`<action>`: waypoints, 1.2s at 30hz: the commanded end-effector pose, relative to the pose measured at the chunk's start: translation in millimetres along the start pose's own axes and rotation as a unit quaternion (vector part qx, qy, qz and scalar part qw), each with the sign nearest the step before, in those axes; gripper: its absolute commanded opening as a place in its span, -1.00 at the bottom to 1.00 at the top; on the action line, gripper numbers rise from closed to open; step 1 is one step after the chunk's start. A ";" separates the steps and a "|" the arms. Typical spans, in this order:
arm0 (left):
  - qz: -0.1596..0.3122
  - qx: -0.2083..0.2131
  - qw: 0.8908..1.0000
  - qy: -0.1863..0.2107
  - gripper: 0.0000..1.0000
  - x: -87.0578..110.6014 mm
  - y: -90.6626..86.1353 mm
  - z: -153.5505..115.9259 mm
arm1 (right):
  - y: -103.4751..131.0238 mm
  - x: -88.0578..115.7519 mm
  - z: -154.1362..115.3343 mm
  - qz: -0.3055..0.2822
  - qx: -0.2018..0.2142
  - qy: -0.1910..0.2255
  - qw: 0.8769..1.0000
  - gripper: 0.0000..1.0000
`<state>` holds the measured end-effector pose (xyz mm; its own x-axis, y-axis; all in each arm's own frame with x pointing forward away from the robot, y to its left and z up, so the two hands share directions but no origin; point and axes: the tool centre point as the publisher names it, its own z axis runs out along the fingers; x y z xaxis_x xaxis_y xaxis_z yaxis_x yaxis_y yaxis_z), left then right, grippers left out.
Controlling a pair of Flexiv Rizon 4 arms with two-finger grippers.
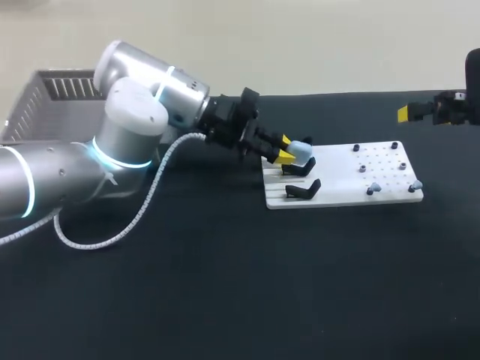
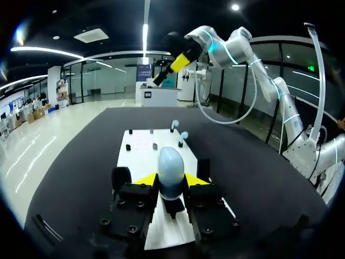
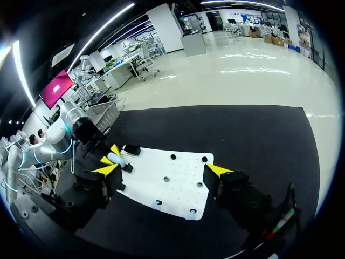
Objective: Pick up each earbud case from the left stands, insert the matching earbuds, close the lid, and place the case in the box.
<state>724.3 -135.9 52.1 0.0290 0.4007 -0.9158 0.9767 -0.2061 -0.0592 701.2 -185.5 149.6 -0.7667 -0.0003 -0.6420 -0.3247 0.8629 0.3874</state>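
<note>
A pale blue earbud case (image 1: 301,148) (image 2: 170,170) sits between the yellow fingertips of my left gripper (image 1: 289,154) (image 2: 171,179), which is shut on it from both sides. It is over the left end of the white board (image 1: 345,178), just above the middle black stand. The front stand (image 1: 304,189) is empty. Two pale earbuds (image 1: 373,188) (image 1: 415,184) rest on pegs near the board's front right corner. My right gripper (image 1: 409,112) (image 3: 161,170) hangs open high above the board's right side, holding nothing. The case (image 3: 115,158) also shows in the right wrist view.
A grey slatted basket (image 1: 45,97) stands at the back left behind my left arm. Small black pegs (image 1: 356,148) dot the board's right half. The dark table (image 1: 240,285) spreads wide in front of the board.
</note>
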 end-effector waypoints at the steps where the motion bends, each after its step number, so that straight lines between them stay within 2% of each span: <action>1: -0.001 -0.021 0.999 -0.040 -1.00 -9.3 -21.1 -17.1 | -0.3 0.1 -0.3 0.000 -0.001 0.000 1.000 1.00; 11: -0.028 -0.035 0.987 -0.155 -1.00 -36.1 -39.9 -40.1 | -0.3 0.1 -0.3 0.000 -0.001 0.000 1.000 1.00; 22: -0.030 -0.050 0.983 -0.174 -1.00 -50.7 -53.9 -40.3 | -0.3 0.1 -0.3 0.000 -0.001 0.000 1.000 1.00; 36: -0.017 -0.042 0.984 -0.174 -1.00 -53.2 -60.2 -39.5 | -0.3 0.1 -0.3 0.000 -0.001 0.000 1.000 1.00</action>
<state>675.4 -109.2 119.9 -0.0671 0.0738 -0.9950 0.9872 -0.1399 -0.0770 701.3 -185.5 149.6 -0.7667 -0.0002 -0.6420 -0.3246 0.8629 0.3874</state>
